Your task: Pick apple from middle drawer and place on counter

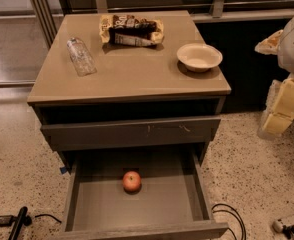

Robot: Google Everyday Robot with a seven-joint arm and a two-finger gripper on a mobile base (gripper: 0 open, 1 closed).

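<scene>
The apple [132, 181] is small, red with a yellowish patch, and lies on the floor of the open middle drawer [187, 204], near its centre. The drawer is pulled out at the bottom of the grey cabinet. The counter [132, 69] is the tan top of the cabinet. My gripper [277, 116], pale yellow and white, hangs at the right edge of the view, beside the cabinet and well above and to the right of the apple. It holds nothing that I can see.
On the counter stand a white bowl [199, 57] at the right, a clear plastic bottle [81, 56] lying at the left, and a snack bag [131, 30] at the back. A closed drawer front [132, 131] sits above the open drawer. Cables [232, 219] lie on the speckled floor.
</scene>
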